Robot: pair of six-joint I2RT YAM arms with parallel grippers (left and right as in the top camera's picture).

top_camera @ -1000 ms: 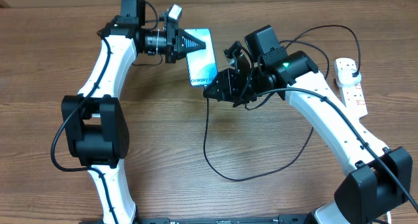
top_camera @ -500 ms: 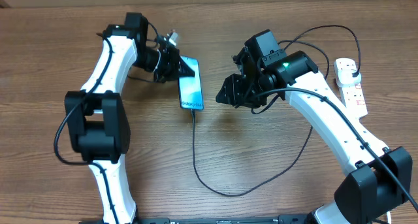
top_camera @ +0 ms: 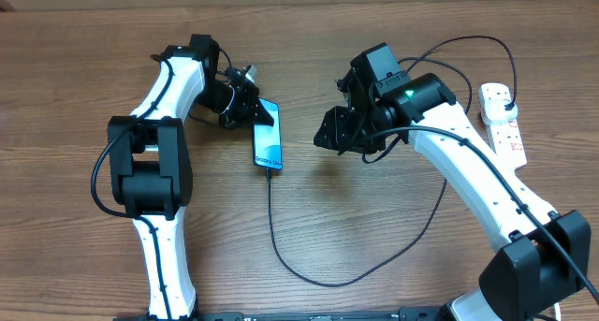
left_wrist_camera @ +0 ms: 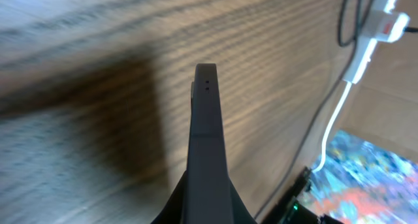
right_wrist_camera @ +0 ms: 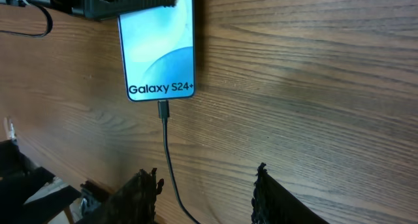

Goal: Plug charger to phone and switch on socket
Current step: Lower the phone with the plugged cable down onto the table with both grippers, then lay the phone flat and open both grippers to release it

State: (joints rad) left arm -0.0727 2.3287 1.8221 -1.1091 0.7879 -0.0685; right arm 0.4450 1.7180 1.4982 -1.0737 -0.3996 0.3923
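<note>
Your phone (top_camera: 267, 145) faces up, its blue-teal screen reading "Galaxy S24+". It sits left of centre over the table (top_camera: 393, 227), with the black charger (top_camera: 272, 229) connector seated in its bottom edge. Your left gripper (top_camera: 255, 115) clamps the phone's top end. Your right gripper (top_camera: 328, 134) hangs half-spread and empty, well apart. A second ago the phone was right beside that gripper; it has since swung left.

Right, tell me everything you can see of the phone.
The phone is a slim rectangle with a dark frame and a light blue screen reading "Galaxy S24+", face up over the wooden table. The left gripper is clamped on its top end; the black charger is plugged into its bottom edge. Whether it rests on the table is unclear.
</note>
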